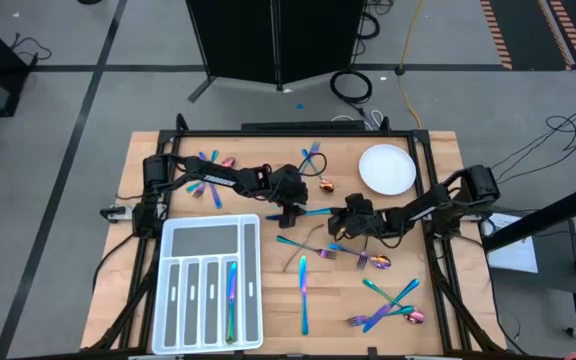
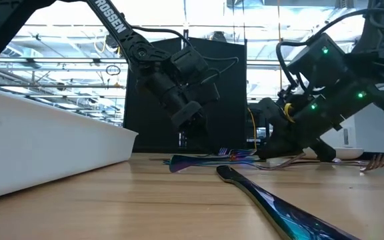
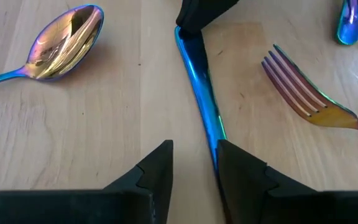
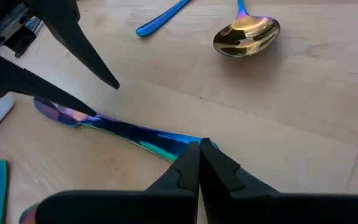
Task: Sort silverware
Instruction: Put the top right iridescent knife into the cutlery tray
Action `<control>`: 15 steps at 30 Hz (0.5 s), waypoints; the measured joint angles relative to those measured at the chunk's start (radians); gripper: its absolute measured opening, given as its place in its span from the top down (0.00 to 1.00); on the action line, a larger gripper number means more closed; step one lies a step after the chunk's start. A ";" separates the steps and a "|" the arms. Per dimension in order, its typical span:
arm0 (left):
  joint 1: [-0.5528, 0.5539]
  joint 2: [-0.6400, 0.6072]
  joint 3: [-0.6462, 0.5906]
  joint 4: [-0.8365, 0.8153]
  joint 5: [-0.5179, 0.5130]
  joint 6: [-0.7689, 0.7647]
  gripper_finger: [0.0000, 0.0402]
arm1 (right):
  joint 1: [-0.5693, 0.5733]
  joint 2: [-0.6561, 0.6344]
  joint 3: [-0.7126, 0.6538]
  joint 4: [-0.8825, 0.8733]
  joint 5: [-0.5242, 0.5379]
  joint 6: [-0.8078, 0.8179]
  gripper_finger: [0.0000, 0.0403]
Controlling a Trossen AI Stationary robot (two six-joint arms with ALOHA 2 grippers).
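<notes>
A slim blue-purple piece of silverware [image 1: 314, 212] lies at the table's middle between my two grippers. My right gripper [image 4: 199, 149] is shut on one end of it. My left gripper [image 3: 194, 162] is open, and its fingers stand on either side of the piece's other end [image 4: 58, 112]. In the low view the piece [image 2: 199, 160] shows level, close to the wood. More iridescent forks, spoons and knives lie scattered over the table. My right gripper pinches the blue piece's end [image 4: 182, 142] between its two fingers, coming slanting down from the table's right and along the piece. The piece stays about level, at or just above the wood. My left gripper: one finger [image 3: 229, 162] lies close against the piece's side [image 3: 213, 124]; whether it touches, I cannot tell.
A white compartmented tray [image 1: 183, 240] sits near-left with one piece in a slot [image 1: 231, 295]. A round white plate [image 1: 386, 168] is far-right. A gold-bowled spoon [image 3: 67, 40] and a fork [image 3: 303, 93] lie close by. Other silverware lies far-left [image 1: 208, 165] and near-right [image 1: 388, 305].
</notes>
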 joint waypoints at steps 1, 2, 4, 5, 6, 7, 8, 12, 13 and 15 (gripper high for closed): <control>0.000 0.000 0.000 -0.001 -0.001 0.000 0.68 | 0.000 0.000 0.000 -0.010 -0.002 0.010 1.00; 0.000 0.000 0.000 -0.002 -0.002 0.000 0.68 | 0.000 0.000 0.001 -0.023 -0.003 0.021 1.00; -0.001 0.000 0.000 -0.003 -0.002 0.000 0.68 | 0.000 -0.001 0.003 -0.039 -0.006 0.042 1.00; -0.003 0.000 0.000 -0.003 -0.002 -0.001 0.68 | 0.000 -0.001 0.003 -0.046 -0.009 0.051 1.00; -0.003 0.000 0.000 -0.004 -0.002 0.000 0.68 | 0.000 -0.001 0.003 -0.053 -0.010 0.061 1.00; -0.004 0.000 0.000 -0.003 -0.002 -0.001 0.68 | 0.000 -0.002 0.004 -0.059 -0.010 0.068 1.00; -0.004 0.000 0.000 -0.003 -0.002 -0.001 0.68 | 0.000 -0.002 0.004 -0.060 -0.011 0.072 1.00; -0.004 0.000 0.000 -0.002 -0.002 -0.001 0.68 | 0.001 -0.002 0.004 -0.061 -0.012 0.077 1.00; -0.004 0.000 0.000 -0.002 -0.002 -0.001 0.68 | 0.001 -0.002 0.004 -0.061 -0.012 0.077 1.00; -0.004 0.000 0.000 -0.002 -0.002 -0.001 0.68 | 0.001 -0.001 0.008 -0.063 -0.010 0.065 1.00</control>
